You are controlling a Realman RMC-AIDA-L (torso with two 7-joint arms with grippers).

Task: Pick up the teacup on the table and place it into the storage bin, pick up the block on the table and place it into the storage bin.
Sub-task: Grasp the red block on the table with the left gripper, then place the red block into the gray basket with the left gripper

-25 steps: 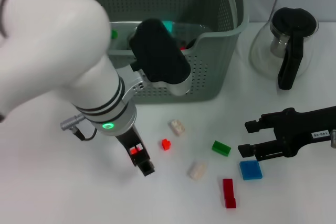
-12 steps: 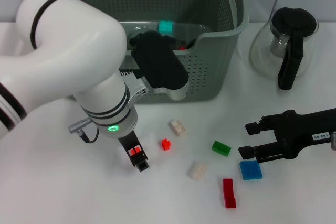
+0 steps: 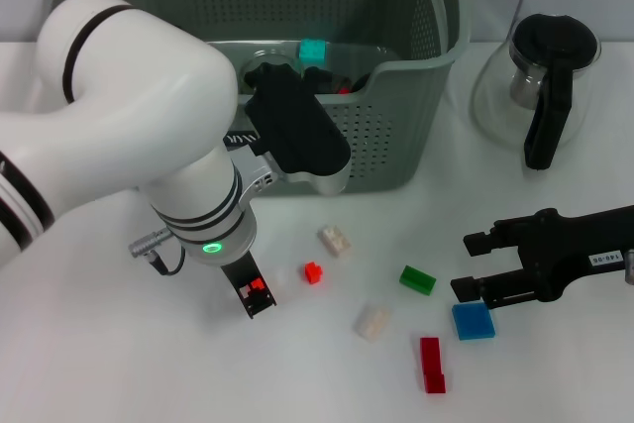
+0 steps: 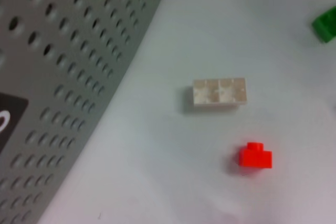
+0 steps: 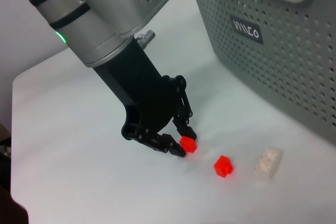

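The grey-green perforated storage bin [image 3: 396, 136] stands at the back; a teal block [image 3: 313, 51] lies inside it. The teacup is not clearly visible; my left arm hides part of the bin's inside. My left gripper [image 3: 253, 302] hangs low over the table in front of the bin, closing on a small red block [image 5: 188, 145]. Just beside it lie a loose small red block [image 3: 313, 272] and a white block [image 3: 335, 239], both in the left wrist view too. My right gripper [image 3: 470, 264] is open and empty, just behind a blue block [image 3: 474, 321].
A green block [image 3: 417, 279], another white block [image 3: 371, 321] and a long red block [image 3: 431, 364] lie on the white table. A glass carafe with black lid [image 3: 540, 86] stands right of the bin.
My left gripper has moved a little to the left and back toward the bin, still with the red block between its fingers. The right arm has not moved.
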